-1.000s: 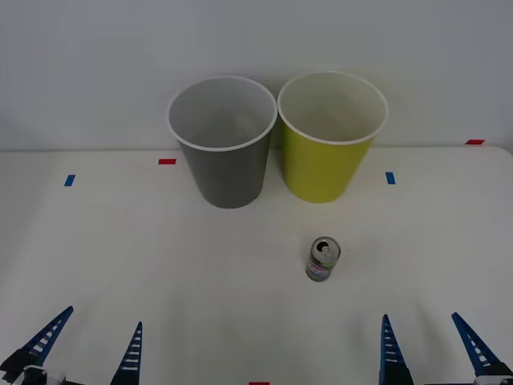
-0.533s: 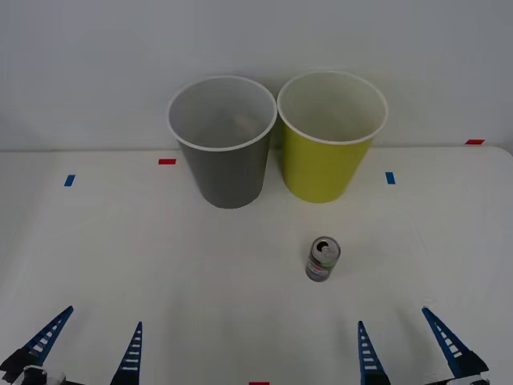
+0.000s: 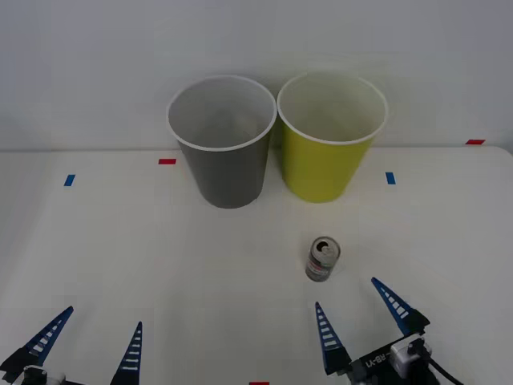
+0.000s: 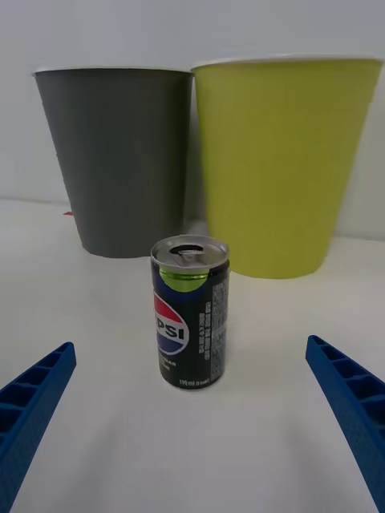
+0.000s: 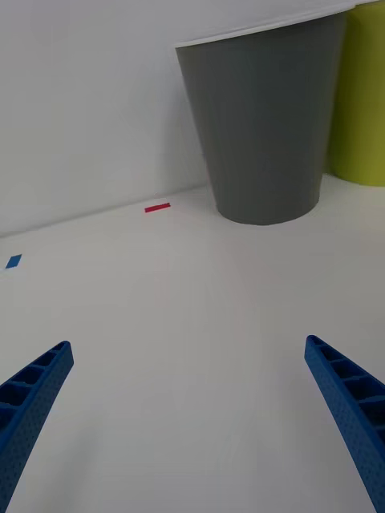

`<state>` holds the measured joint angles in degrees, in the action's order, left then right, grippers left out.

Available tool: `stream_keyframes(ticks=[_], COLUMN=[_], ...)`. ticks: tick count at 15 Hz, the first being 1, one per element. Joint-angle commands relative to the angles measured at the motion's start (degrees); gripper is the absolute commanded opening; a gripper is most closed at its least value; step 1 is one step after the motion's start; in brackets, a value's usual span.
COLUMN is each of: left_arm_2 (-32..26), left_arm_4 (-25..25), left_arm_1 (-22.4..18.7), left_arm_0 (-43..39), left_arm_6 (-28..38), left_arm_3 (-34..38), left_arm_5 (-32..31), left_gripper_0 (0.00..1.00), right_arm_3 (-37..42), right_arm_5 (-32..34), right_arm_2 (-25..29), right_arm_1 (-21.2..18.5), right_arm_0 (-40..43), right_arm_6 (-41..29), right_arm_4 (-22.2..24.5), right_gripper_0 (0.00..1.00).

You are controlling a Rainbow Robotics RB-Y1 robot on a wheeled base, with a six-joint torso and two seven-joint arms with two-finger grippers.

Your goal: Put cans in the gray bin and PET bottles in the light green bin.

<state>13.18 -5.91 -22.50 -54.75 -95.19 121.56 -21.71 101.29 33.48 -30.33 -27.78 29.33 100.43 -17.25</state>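
Can [image 3: 323,258] stands upright on the bench [image 3: 120,249], tab end up, at about 6 o'clock from the light green bin [image 3: 330,152] and 4 to 5 o'clock from the gray bin [image 3: 226,156]. It's clear of both.

Right tool [image 3: 362,316] is spread wide, low over the bench just at 5 o'clock of the can, with the can sitting in the gap line between its fingers [image 4: 345,401] in the wrist view. Nothing pinched yet. Left tool [image 3: 86,342] is spread too, parked at the near-left bench edge.

Handling guess: small, thin-wall aluminium, tab looks open so likely empty and light. Smooth printed wall will be slippery and dents easily; it also tips if nudged. Grab mid-height across the body, fingers on opposite sides, moderate squeeze, not the rim. Target is the gray bin.
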Motion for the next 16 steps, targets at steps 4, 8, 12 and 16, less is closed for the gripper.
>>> stream_keyframes(ticks=[4, 8, 12, 16], left_arm_2=[0.0, 0.0, 0.0, 0.0], left_arm_4=[0.0, 0.0, 0.0, 0.0], left_arm_1=[0.0, 0.0, 0.0, 0.0], left_arm_0=[0.0, 0.0, 0.0, 0.0], left_arm_6=[0.0, 0.0, 0.0, 0.0], left_arm_3=[0.0, 0.0, 0.0, 0.0], left_arm_5=[0.0, 0.0, 0.0, 0.0], left_gripper_0=[1.0, 1.0, 1.0, 1.0], right_arm_3=[-7.9, -8.2, -8.2, -8.3], right_arm_5=[-1.4, -5.8, -8.3, -10.4], right_arm_2=[0.7, 2.8, 3.3, 3.4], right_arm_1=[4.5, 6.5, 8.3, 8.7], right_arm_0=[-8.5, -11.0, -12.7, -14.1], right_arm_6=[0.5, 0.4, 0.4, 0.4], right_arm_4=[1.2, 1.2, 0.7, -0.1], right_gripper_0=[1.0, 1.0, 1.0, 1.0])
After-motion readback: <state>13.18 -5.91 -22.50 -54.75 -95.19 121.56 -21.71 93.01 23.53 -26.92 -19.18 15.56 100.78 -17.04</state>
